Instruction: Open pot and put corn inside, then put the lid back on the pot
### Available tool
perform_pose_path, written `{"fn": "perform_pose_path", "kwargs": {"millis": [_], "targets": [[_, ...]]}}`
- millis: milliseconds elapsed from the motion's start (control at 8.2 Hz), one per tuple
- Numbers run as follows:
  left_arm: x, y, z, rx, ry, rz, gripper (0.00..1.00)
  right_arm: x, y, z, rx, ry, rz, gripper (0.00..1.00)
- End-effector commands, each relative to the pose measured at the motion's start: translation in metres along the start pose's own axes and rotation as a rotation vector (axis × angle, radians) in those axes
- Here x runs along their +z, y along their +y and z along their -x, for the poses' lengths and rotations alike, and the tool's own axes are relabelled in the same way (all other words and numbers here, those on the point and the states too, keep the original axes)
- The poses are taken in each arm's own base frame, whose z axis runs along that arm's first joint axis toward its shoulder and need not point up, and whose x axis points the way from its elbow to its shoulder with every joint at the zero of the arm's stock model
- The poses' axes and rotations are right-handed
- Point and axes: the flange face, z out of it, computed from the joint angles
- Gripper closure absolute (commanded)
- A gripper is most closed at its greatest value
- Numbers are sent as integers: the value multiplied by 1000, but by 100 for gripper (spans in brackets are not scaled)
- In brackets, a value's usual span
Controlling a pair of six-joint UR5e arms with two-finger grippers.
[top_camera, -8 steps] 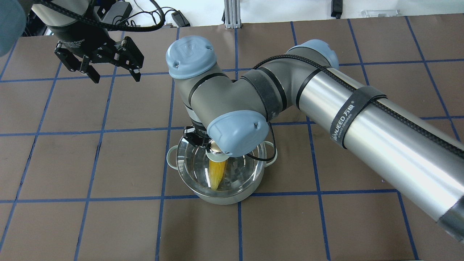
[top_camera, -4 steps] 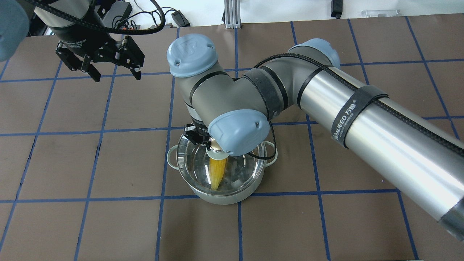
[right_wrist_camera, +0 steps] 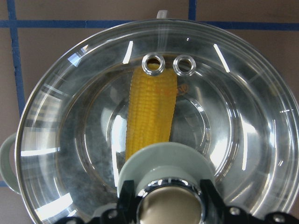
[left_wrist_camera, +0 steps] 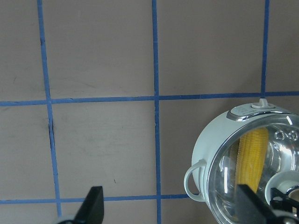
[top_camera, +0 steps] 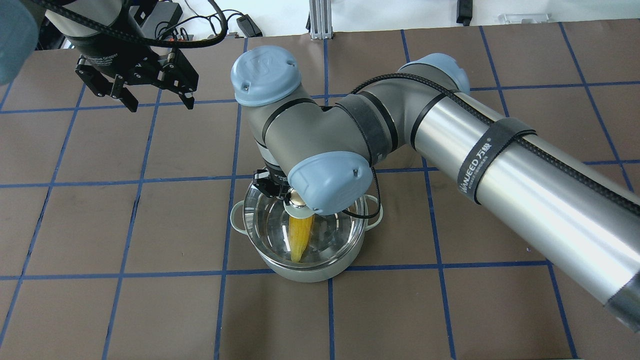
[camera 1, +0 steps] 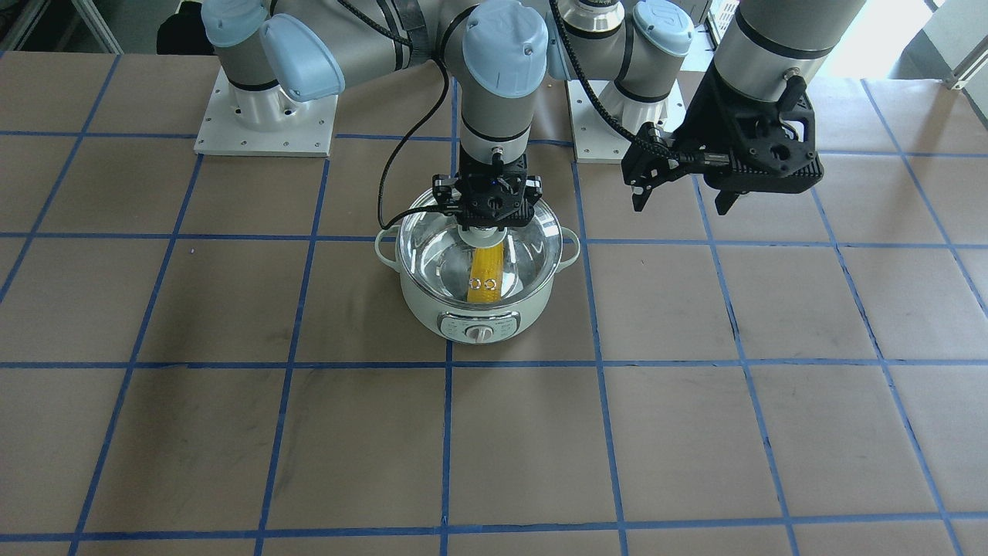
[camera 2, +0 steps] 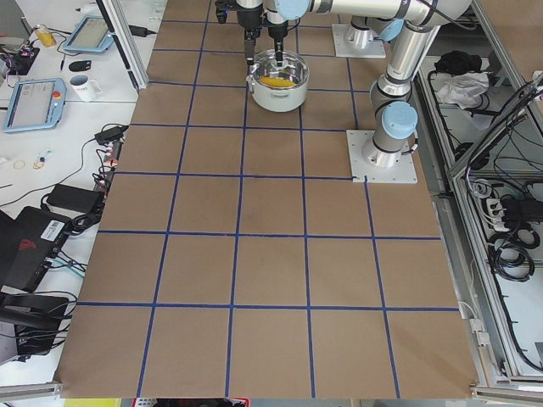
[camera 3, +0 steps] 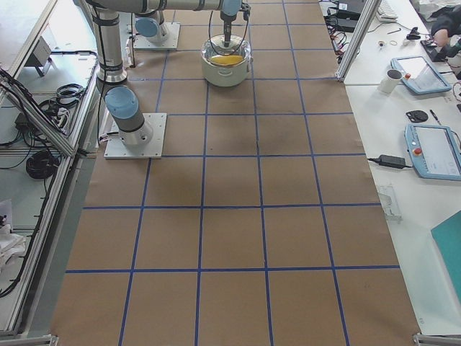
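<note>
The pale mint-green pot [camera 1: 432,309] stands mid-table. The yellow corn [camera 1: 485,278] lies inside it, seen through the glass lid [camera 1: 525,247], which rests level over the rim. My right gripper [camera 1: 485,225] comes straight down and is shut on the lid's knob [right_wrist_camera: 170,163]. In the right wrist view its fingers [right_wrist_camera: 128,205] flank the gold-coloured cap, with the corn [right_wrist_camera: 152,116] under the lid [right_wrist_camera: 243,116]. My left gripper [top_camera: 161,106] is open and empty, raised well to the pot's far left. Its wrist view shows the pot [left_wrist_camera: 210,140] and corn [left_wrist_camera: 252,154].
The table is brown with blue tape grid lines [camera 1: 448,432]. The right arm's elbow and wrist [top_camera: 325,135] hang over the pot [top_camera: 300,272] and hide part of it. Both arm base plates [camera 1: 262,123] lie behind the pot. Cables and gear [top_camera: 240,22] lie at the far edge.
The right wrist and the lid's knob shifted very slightly away from the camera. The left gripper drifted slightly. The corn stayed in the pot.
</note>
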Motion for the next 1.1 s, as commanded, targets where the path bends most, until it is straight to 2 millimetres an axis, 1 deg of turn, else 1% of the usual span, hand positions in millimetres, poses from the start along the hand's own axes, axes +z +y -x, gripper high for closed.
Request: {"fn": "perform_pose_path", "kwargs": {"millis": [0, 244, 366, 976], "targets": [[1, -1, 0, -1, 2, 2, 0, 1, 0, 0, 0, 4, 1, 87], [0, -5, 0, -4, 1, -26, 0, 2, 0, 0, 0, 6, 2, 87], [2, -7, 0, -8, 2, -28, 0, 3, 0, -1, -2, 10, 3, 87], [4, -7, -1, -30, 1, -23, 0, 6, 0, 0, 14, 9, 16, 84]]}}
